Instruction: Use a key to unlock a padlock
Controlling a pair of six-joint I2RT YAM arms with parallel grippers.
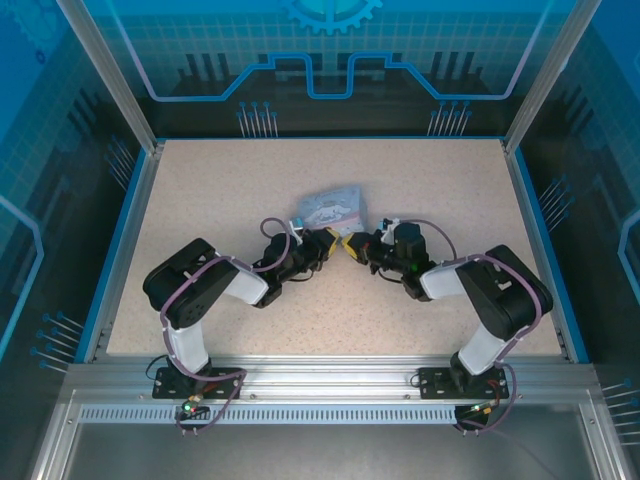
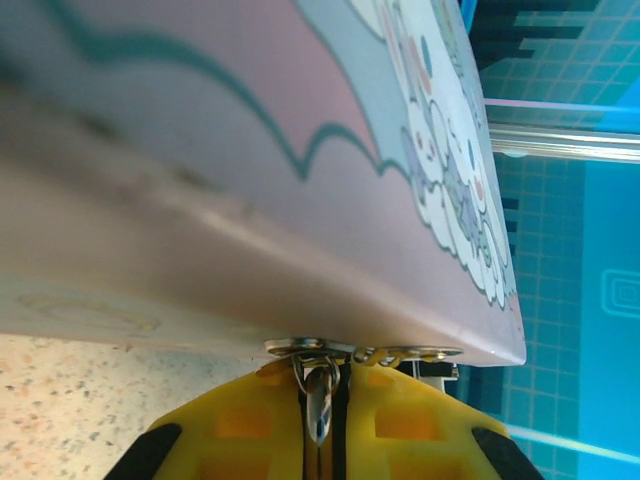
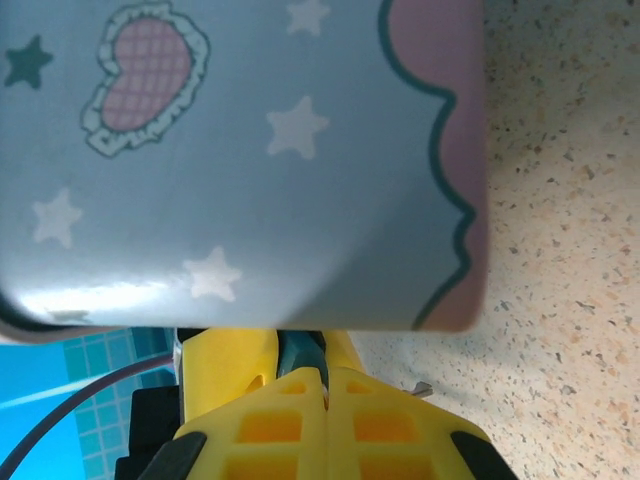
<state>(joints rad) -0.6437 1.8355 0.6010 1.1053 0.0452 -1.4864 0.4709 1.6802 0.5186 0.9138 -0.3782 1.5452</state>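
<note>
yellow-fingered, the left gripper (image 2: 324,385) is pinched almost flat on a small dark bluish lump that i take to be the padlock (image 2: 318,415), right under the metal fittings on the pale box (image 1: 330,210) edge. the right gripper (image 3: 325,375) is pressed together, likely on the thin key, also tight against the box. both meet near the middle of the speckled worktop (image 1: 250,180), well away from every edge. so picking up looks done. the key does not show as seated in the lock, and whether the shackle is open cannot be told. by my reckoning inserting, turning and freeing the shackle are left.
</note>
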